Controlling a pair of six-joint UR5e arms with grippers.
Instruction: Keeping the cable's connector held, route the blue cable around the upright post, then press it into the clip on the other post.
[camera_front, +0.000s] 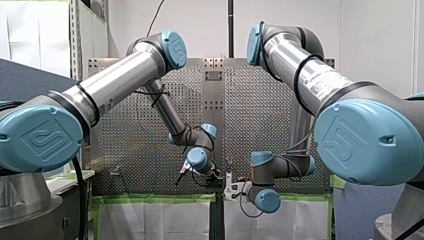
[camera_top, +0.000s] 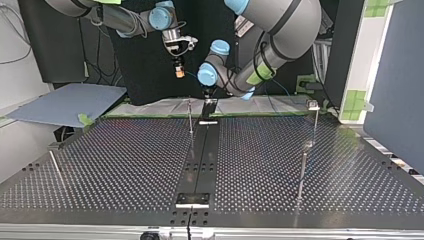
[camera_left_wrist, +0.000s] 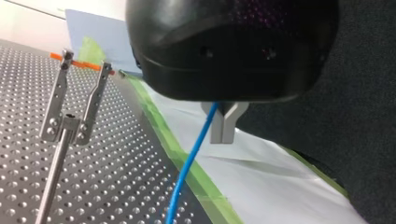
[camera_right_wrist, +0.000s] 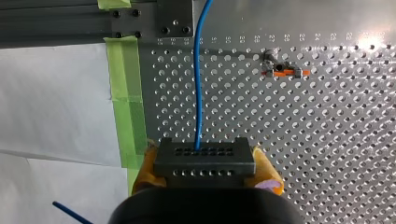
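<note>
In the left wrist view my left gripper (camera_left_wrist: 223, 122) has its metal fingers shut on the blue cable (camera_left_wrist: 189, 163), which runs down from them over the table's edge. A forked clip (camera_left_wrist: 77, 93) with orange tips stands on a post beside it. My right gripper (camera_right_wrist: 204, 161) has yellow pads shut on the black connector (camera_right_wrist: 204, 151); the blue cable (camera_right_wrist: 200, 79) leaves it straight ahead. In the top view my right gripper (camera_top: 178, 70) hangs above the far edge, and my left gripper (camera_top: 207, 95) sits lower beside it. A thin upright post (camera_top: 190, 117) stands just below them.
The perforated table (camera_top: 125, 165) has green tape and white sheet (camera_left_wrist: 261, 177) along its far edge. A post with a clip (camera_top: 314, 117) stands at the top view's right, another rod (camera_top: 302, 170) nearer the camera, and a leaning rod (camera_top: 56, 167) at the left.
</note>
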